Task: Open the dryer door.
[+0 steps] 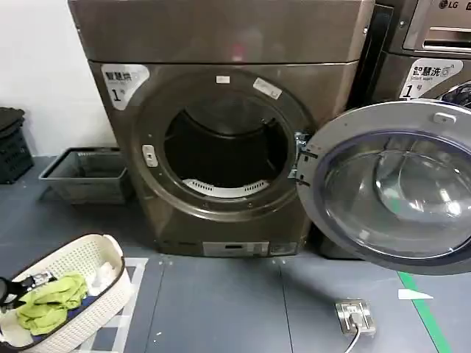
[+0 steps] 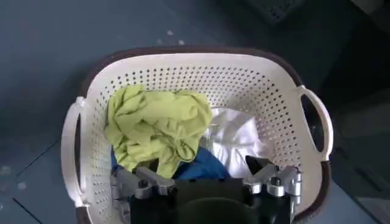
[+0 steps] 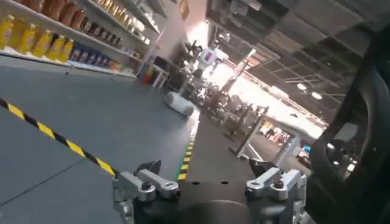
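The dryer door (image 1: 397, 193) stands swung wide to the right of the bronze-brown dryer (image 1: 221, 37). Its grey inner side and glass bowl face me. The round drum opening (image 1: 224, 147) is dark and uncovered. My left gripper (image 2: 201, 165) hangs open over a white laundry basket (image 2: 183, 58), above a green cloth (image 2: 158, 125), blue fabric and white fabric, gripping nothing. In the head view that basket (image 1: 114, 283) sits at the lower left on the floor. My right gripper (image 3: 205, 165) is open and holds nothing, pointing out across a grey floor away from the dryer.
A grey crate (image 1: 88, 173) lies left of the dryer, with a black crate (image 1: 11, 147) beyond it. The LG machine (image 1: 434, 44) stands behind the open door. A metal plate with a cable (image 1: 355, 315) and a green floor line (image 1: 434, 320) lie in front.
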Tool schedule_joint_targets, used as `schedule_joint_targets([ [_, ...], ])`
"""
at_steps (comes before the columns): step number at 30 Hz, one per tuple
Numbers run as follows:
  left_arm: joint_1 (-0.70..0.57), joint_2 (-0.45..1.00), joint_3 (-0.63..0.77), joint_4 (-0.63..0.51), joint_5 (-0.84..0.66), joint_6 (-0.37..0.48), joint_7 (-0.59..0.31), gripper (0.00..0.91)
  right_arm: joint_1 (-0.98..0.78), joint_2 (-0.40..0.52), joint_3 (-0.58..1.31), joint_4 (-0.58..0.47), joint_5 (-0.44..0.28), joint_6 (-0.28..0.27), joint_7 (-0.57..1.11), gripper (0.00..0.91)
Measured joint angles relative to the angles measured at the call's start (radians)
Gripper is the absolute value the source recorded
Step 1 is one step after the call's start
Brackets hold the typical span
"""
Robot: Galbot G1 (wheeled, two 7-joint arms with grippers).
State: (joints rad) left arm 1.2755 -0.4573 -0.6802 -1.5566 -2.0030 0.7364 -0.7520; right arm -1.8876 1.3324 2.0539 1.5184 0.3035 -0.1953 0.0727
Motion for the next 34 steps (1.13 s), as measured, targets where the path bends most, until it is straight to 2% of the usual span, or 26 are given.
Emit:
schedule_joint_targets([
  [9, 0.003, -0.001, 0.0, 0.009, -0.002, 0.0, 0.0, 0.907, -0.004, 0.004, 0.009, -0.008, 0.021, -0.002, 0.014, 0.907],
  [34, 0.004, -0.001, 0.007, 0.032, -0.008, 0.0, 0.0, 0.907, -0.003, 0.01, 0.021, -0.019, 0.017, 0.009, 0.008, 0.907],
])
